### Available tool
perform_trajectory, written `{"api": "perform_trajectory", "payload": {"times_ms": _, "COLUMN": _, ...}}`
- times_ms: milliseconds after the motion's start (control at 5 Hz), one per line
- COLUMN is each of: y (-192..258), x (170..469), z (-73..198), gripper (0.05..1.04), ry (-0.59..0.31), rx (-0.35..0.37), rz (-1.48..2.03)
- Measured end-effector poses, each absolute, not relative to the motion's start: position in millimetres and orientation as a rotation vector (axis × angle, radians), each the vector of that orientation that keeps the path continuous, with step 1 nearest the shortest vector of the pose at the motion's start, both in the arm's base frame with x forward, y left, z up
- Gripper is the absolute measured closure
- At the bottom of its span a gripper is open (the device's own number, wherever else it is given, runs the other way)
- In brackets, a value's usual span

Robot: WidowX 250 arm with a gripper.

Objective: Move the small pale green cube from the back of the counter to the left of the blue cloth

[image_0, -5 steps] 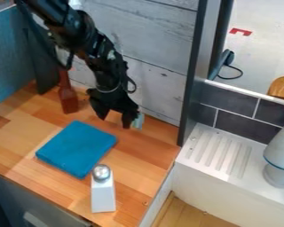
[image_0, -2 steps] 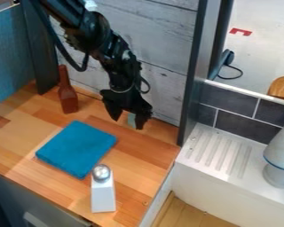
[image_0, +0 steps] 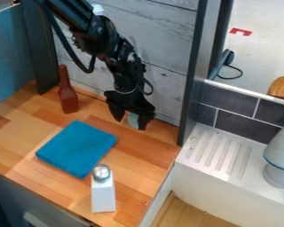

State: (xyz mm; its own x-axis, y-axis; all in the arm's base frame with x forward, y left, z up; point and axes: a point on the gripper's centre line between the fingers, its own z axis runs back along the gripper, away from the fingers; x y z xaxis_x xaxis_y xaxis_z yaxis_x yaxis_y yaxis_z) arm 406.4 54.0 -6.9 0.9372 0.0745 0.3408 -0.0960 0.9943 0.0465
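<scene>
**One black two-finger gripper (image_0: 131,123), open; one pale grey-green block (image_0: 133,120), not clamped**

End effector: the gripper hangs low near the back of the counter. Its fingers stand well apart, and no firm hold is evident. The block shows in the gap, partly hidden by the finger nearer the dark upright post (image_0: 199,75). Contact between that finger and the block cannot be determined.

Progress (judged): alignment at the block appears largely complete. A closed grip is not yet made, and no lift is evident.

Arm: the black jointed robot arm (image_0: 103,37) enters from the upper left and slopes down to the gripper, with a black cable loop alongside.

Surface: the light wooden butcher-block counter (image_0: 25,137) carries three further items:
- a flat, square, teal cloth-like pad (image_0: 76,148), in front of the gripper;
- a white tapered box with a silver ball top (image_0: 103,193), upright, just in front of the pad's near corner;
- a reddish-brown bottle-shaped object (image_0: 68,96), upright, near the rear panel.

Room: a whitewashed plank panel (image_0: 150,35) backs the counter. Right of the post are dark grey tiles (image_0: 230,99) above a white ridged drainboard (image_0: 218,155). A red bracket-shaped mark (image_0: 241,32) lies on the pale floor beyond.
</scene>
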Motion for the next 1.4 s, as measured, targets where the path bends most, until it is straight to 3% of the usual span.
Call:
{"api": "perform_trajectory", "payload": {"times_ms": 200, "y": 55, "x": 412, "z": -13, "gripper": 0.134, "ry": -0.335, "rx": 0.066, "rz": 0.092}}
{"api": "perform_trajectory", "payload": {"times_ms": 400, "y": 56, "x": 414, "z": -13, "gripper": 0.398, "ry": -0.338, "rx": 0.07, "rz": 0.099}}
{"api": "perform_trajectory", "payload": {"times_ms": 600, "y": 53, "x": 412, "z": -13, "gripper": 0.55, "ry": -0.334, "rx": 0.052, "rz": 0.096}}
{"api": "perform_trajectory", "payload": {"times_ms": 1000, "y": 65, "x": 380, "z": 35, "gripper": 0.55, "ry": -0.367, "rx": 0.001, "rz": 0.164}}
{"api": "perform_trajectory", "payload": {"times_ms": 1400, "y": 152, "x": 320, "z": 44, "gripper": 0.55, "ry": -0.29, "rx": 0.092, "rz": 0.399}}
